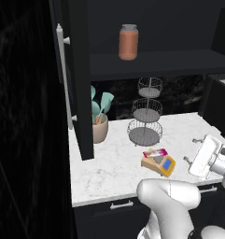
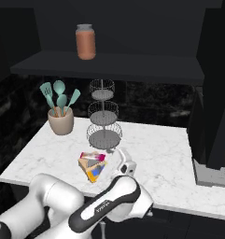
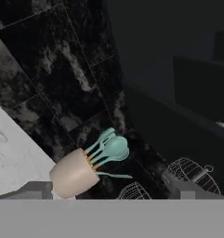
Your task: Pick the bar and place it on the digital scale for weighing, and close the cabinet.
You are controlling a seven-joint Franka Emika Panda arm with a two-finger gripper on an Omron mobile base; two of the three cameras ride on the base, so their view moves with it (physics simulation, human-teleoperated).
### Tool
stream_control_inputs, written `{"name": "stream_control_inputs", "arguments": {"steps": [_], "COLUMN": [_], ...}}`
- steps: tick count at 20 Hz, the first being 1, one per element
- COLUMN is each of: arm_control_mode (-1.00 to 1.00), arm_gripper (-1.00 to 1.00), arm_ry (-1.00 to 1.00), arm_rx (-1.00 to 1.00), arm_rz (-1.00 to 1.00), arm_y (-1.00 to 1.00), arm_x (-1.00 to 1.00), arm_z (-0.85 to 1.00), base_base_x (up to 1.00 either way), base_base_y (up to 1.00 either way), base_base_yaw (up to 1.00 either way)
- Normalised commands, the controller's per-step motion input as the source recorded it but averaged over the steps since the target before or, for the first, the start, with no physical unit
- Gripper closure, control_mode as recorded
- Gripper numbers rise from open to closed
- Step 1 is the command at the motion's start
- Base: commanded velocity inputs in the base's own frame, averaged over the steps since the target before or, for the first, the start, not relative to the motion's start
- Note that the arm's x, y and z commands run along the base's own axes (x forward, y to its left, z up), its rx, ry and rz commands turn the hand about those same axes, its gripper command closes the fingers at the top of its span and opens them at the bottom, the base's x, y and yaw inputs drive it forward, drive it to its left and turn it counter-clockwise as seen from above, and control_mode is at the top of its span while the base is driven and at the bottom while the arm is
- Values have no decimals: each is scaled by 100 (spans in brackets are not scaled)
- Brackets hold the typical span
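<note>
Resting on the digital scale (image 1: pixel 159 163) at counter centre in the left base view, the bar (image 1: pixel 155 152) lies flat, the cabinet (image 1: pixel 79 79) door ajar at 10 o'clock. From the right base, the gripper (image 2: pixel 115 154) stands wide and empty, at 3 o'clock beside the scale. Seen from the hand, a utensil pot (image 3: pixel 74 173) sits at 7 o'clock.

You are looking at a white marble counter (image 1: pixel 114 172), on it a beige crock of teal utensils (image 1: pixel 100 128), a three-tier wire basket (image 1: pixel 145 133), an orange-yellow wedge-shaped digital scale (image 1: pixel 159 163), and above, a dark cabinet shelf (image 1: pixel 151 63) bearing a brown jar (image 1: pixel 128 42)
</note>
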Motion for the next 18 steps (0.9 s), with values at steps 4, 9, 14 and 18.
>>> {"name": "stream_control_inputs", "arguments": {"steps": [4, 9, 14, 18], "arm_control_mode": [-100, -100, -100, -100], "arm_gripper": [-100, -100, -100, -100], "arm_ry": [-56, -54, -37, 2], "arm_rx": [19, 29, 24, 21], "arm_rz": [0, 1, 1, 0], "arm_y": [-63, -72, -84, -86], "arm_x": [0, 0, 0, 0], "arm_z": [44, 51, 68, 53], "base_base_x": [0, 0, 0, 0], "base_base_y": [0, 0, 0, 0], "base_base_yaw": [0, 0, 0, 0]}}
